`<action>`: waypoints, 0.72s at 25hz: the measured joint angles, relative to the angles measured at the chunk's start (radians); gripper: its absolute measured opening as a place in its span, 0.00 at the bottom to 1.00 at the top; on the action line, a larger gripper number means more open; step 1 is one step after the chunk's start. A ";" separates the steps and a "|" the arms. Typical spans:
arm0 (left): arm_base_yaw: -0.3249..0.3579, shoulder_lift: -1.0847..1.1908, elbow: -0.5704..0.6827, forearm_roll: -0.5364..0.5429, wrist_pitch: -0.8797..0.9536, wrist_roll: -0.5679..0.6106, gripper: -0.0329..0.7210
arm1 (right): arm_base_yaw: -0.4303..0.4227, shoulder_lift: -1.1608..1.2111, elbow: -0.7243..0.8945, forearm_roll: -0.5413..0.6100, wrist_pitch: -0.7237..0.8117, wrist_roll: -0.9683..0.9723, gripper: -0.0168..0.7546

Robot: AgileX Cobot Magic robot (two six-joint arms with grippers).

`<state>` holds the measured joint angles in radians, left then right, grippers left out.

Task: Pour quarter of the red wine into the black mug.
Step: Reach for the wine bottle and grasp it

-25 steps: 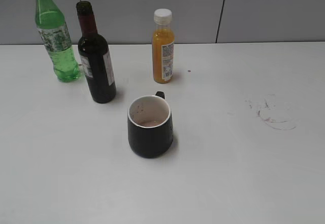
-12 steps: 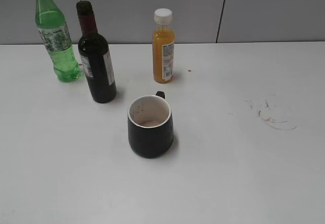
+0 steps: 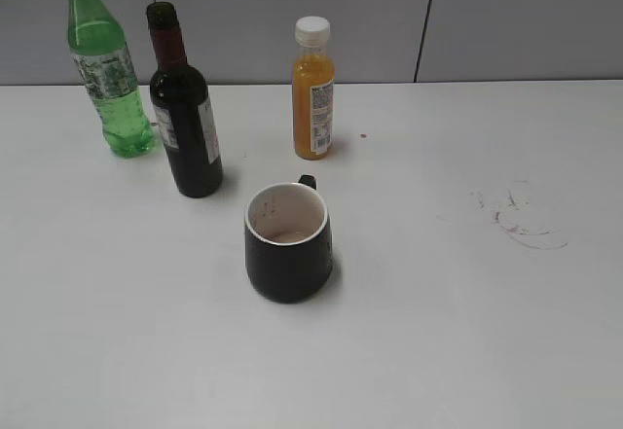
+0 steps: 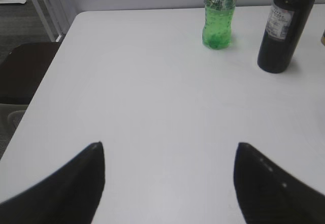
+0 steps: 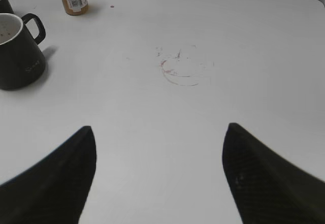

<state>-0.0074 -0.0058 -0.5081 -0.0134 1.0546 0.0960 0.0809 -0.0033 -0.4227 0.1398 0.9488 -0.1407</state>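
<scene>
Only bits of the robot showing are the left gripper (image 4: 169, 183) and right gripper (image 5: 158, 176): plain matte black fingers (image 4: 66, 186), smooth, tapering to rounded pointy tips.

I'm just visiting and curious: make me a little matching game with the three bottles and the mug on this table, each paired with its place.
Things:
1. green soda bottle
2. red wine bottle
3. orange juice bottle
4. black mug

Places, seen from the exterior view:
A. nearest the camera, in front of the bottles
B. far left, by the wall
C. behind the mug, to its right, white cap on
D. between the green and orange bottles, a little nearer the camera

Pairs: 1-B, 2-D, 3-C, 4-A
</scene>
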 joint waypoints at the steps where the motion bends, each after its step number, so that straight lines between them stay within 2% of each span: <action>1: 0.000 0.000 0.000 0.000 0.000 0.000 0.83 | 0.000 0.000 0.000 0.001 0.000 0.000 0.78; 18: 0.000 0.000 0.000 0.000 0.000 0.000 0.83 | 0.000 0.000 0.000 0.029 0.000 -0.001 0.78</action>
<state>-0.0074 -0.0058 -0.5081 -0.0134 1.0546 0.0960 0.0809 -0.0033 -0.4227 0.1692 0.9486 -0.1420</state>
